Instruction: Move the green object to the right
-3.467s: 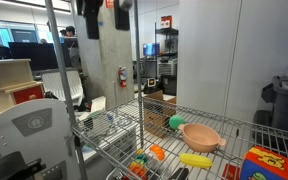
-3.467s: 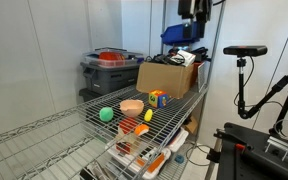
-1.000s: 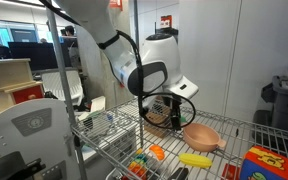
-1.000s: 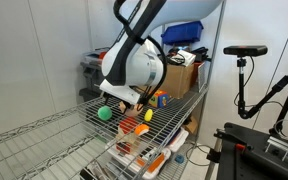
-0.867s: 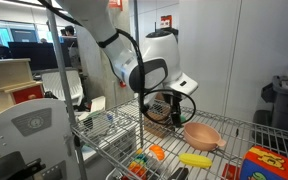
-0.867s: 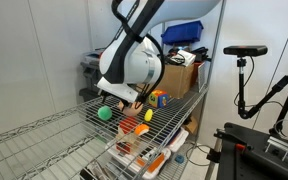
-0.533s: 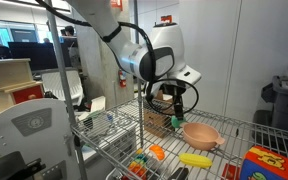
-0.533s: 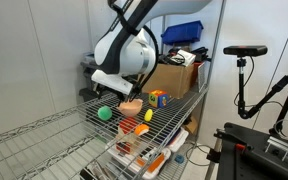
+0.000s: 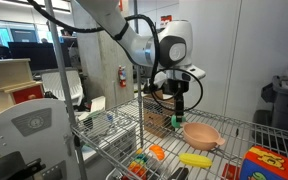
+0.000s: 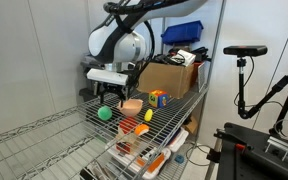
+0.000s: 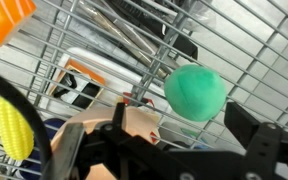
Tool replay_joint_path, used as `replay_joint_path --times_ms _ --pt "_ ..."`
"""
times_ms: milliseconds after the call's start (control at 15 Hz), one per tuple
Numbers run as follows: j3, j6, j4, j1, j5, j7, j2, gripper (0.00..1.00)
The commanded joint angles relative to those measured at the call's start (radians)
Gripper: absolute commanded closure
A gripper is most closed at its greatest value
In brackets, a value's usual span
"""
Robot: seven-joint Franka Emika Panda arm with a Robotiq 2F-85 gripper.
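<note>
The green object point(image 10: 106, 113) lies on the wire shelf point(image 10: 180, 108), just left of the pink bowl point(image 10: 132, 105). The gripper point(image 10: 111, 96) hangs close above it without touching. In the wrist view its fingers point(image 11: 269, 150) are spread wide and hold nothing, the green object showing between them

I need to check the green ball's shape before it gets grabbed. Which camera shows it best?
The wrist view: the green ball appears large, round and unblocked there. In both exterior views it is only a small green spot on the wire shelf, clear of other things in one and close under the arm in the other.
</note>
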Motion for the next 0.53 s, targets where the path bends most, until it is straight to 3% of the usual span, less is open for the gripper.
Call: replay_joint_path --times_ms 0,200,467 --pt "0.041 -0.196 0.210 -0.047 -0.045 0.024 0.091 0.00" --pt "0.071 -0.311 0.354 -0.074 -0.046 0.013 0.167 0.00" --pt "0.069 -0.344 0.525 -0.073 -0.026 0.001 0.284 0.00"
